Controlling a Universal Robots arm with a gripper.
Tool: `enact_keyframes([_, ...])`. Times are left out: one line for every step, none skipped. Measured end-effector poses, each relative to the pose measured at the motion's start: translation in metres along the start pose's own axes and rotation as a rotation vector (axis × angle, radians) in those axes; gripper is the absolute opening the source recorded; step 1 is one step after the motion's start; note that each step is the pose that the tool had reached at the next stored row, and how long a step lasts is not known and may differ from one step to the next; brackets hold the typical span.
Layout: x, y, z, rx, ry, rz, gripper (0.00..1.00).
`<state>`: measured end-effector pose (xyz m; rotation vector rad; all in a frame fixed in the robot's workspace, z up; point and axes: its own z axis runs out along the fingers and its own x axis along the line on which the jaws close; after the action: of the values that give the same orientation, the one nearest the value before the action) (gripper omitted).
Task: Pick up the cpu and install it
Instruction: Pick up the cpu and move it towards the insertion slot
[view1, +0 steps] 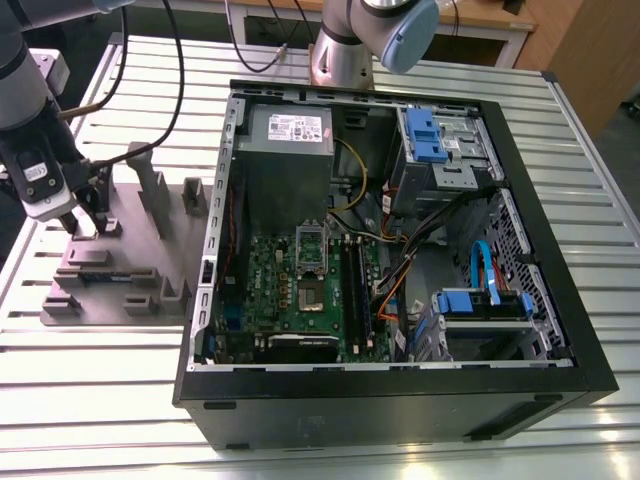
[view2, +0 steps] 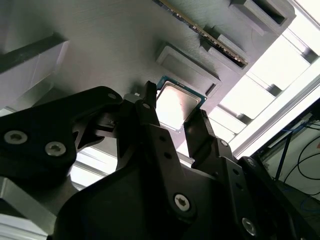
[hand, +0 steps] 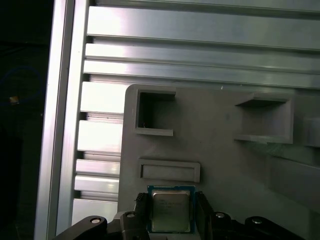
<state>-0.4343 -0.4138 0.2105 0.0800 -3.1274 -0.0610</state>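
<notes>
Over the grey fixture on the bench, the tool grips the cpu, one finger pressed against each opposite edge.

My end effector is matt black, and its smooth fingers carry bright metal screw heads. The cpu has a silvery metal top with a soft satin sheen and a greenish rim. The fixture plate is matt grey plastic with fine layered ridges. The counter is bare ribbed aluminium, bright with glare. The computer case is matt black outside and dull grey sheet metal inside. Its circuit board is glossy green, and its drive clips are blue plastic.
</notes>
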Motion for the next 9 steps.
enact_keyframes([0.0001,0.0,-0.0008,0.0003,0.0005,0.0,0.47])
enact_keyframes([0.0001,0.0,-0.0013,0.0001,0.0003,0.0,0.47])
enact_keyframes([0.0,0.0001,-0.0016,0.0,0.0,0.0,0.47])
enact_keyframes([0.0,0.0001,-0.0021,0.0,0.0,0.0,0.47])
enact_keyframes([0.0,0.0001,-0.0024,-0.0001,-0.0001,0.0,0.47])
enact_keyframes([0.0,0.0001,-0.0027,0.0,-0.0001,0.0,0.47])
enact_keyframes([0.0,0.0001,-0.0032,0.0,0.0,0.0,0.47])
enact_keyframes([0.0,0.0001,-0.0036,0.0,0.0001,0.0,0.47])
enact_keyframes([0.0001,0.0002,-0.004,0.0001,0.0001,0.0,0.47])
